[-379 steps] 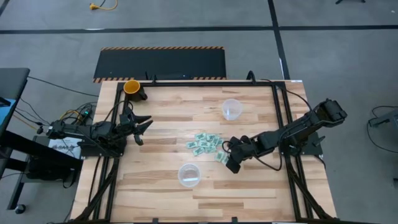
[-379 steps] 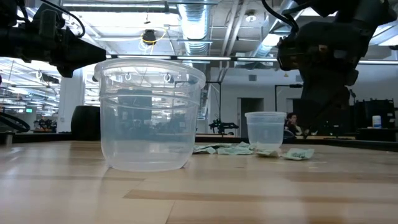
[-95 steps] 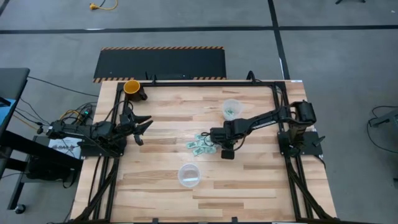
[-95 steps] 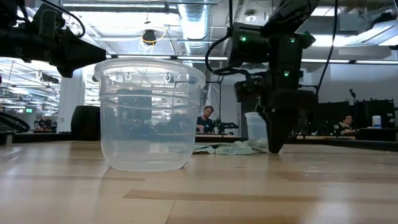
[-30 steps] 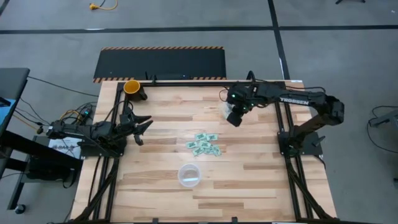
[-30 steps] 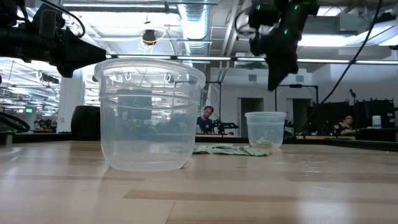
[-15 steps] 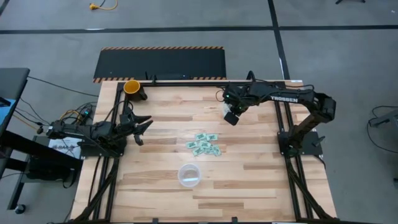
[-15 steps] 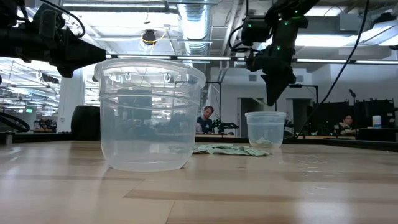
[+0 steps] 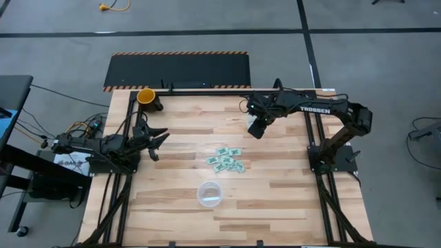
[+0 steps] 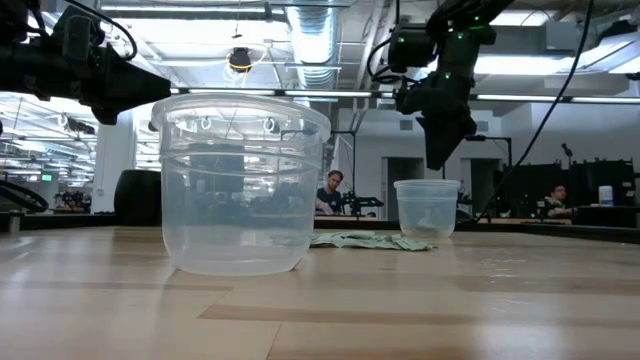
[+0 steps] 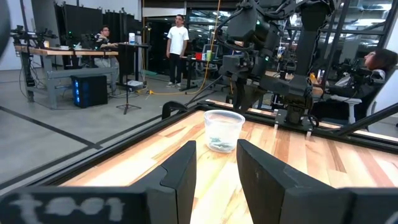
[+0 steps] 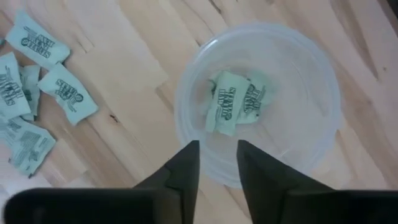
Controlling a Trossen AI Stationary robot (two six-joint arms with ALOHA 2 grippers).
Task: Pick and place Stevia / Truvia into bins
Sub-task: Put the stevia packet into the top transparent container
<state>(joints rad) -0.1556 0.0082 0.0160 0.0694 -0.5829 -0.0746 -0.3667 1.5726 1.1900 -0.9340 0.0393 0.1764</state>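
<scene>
Right gripper (image 9: 255,129): above the round clear plastic cup (image 12: 260,102), fingers slightly parted, holding nothing. Cup holds two green-and-white paper sweetener packets (image 12: 235,101); further packets (image 9: 225,159) lie nearby on the wooden table (image 9: 179,138). Left gripper (image 9: 157,141): well apart, fingers parted.

Even, diffuse overhead light falls on the worktop (image 9: 179,138) in the high view, with only faint shadows under the arms; in the low view bright ceiling fixtures glare behind the near clear cup (image 10: 240,180), which looms large, its wall lightly hazed, while the arms show as dark silhouettes; the left wrist view is sharp in the room, yet white lettering (image 11: 68,205) at the bottom is smeared; the right wrist view looks soft and slightly washed.
</scene>
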